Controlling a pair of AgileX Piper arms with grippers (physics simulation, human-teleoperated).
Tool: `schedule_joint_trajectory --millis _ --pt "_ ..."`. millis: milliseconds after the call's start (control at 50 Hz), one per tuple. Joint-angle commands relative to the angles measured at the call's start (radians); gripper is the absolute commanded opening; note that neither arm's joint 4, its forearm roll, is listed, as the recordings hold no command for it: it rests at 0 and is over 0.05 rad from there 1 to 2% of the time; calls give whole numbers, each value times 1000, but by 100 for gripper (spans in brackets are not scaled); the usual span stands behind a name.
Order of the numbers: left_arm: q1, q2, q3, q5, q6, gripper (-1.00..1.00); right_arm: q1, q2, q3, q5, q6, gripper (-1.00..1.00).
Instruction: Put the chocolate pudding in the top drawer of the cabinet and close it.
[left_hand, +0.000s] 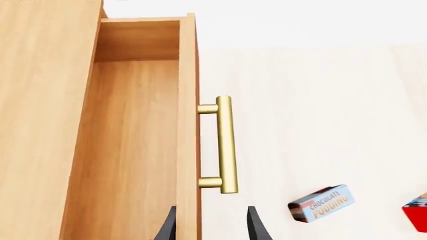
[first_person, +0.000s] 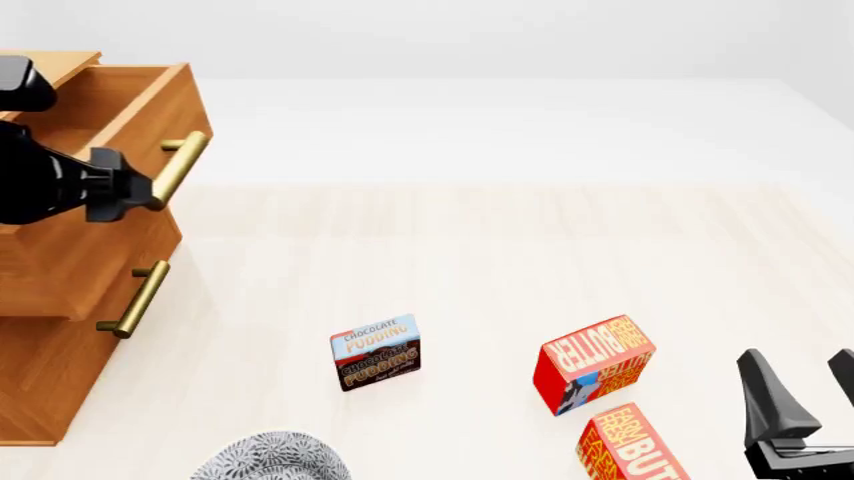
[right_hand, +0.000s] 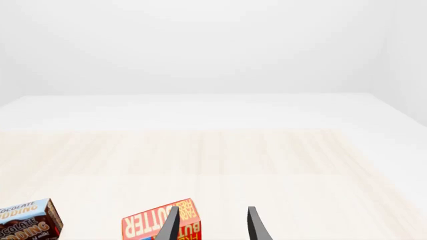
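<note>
Top drawer (first_person: 127, 100) pulled out, upper left; left gripper (first_person: 134, 190) beside its brass handle (first_person: 176, 168), jaws apart, empty; chocolate pudding (first_person: 375, 352) on table, lower centre; right gripper (first_person: 798, 385) open, empty, should straddle pudding squarely.

Evenly and brightly lit in all three views, with soft diffuse light and no single source to be made out; only faint, blurred shadows under the small blue-and-brown chocolate pudding box (first_person: 375, 352) and the red printed butter boxes (first_person: 594, 365) on the pale wooden table (first_person: 481, 260). Mild sheen along the brass bar handle (left_hand: 225, 145) of the pulled-out orange-brown top drawer (left_hand: 143, 150), darker shading at the drawer's inner back wall, no harsh glare anywhere. Crisp, noise-free renders without motion blur or edge distortion, the white backdrop washed out almost to featureless.
</note>
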Motion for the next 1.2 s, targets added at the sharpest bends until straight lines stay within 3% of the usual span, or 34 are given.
schedule_joint_trajectory --millis 20,120,700,1200 --pt "-11 7 3 -14 -4 100 -2 -7 4 -4 -4 100" --pt "5 21 8 -20 19 100 -2 -7 4 -4 -4 100" --pt "-117 23 21 -28 -37 100 -2 -4 3 -6 -4 100" --pt "-166 16 14 -31 -39 100 -2 15 3 -25 -5 100"
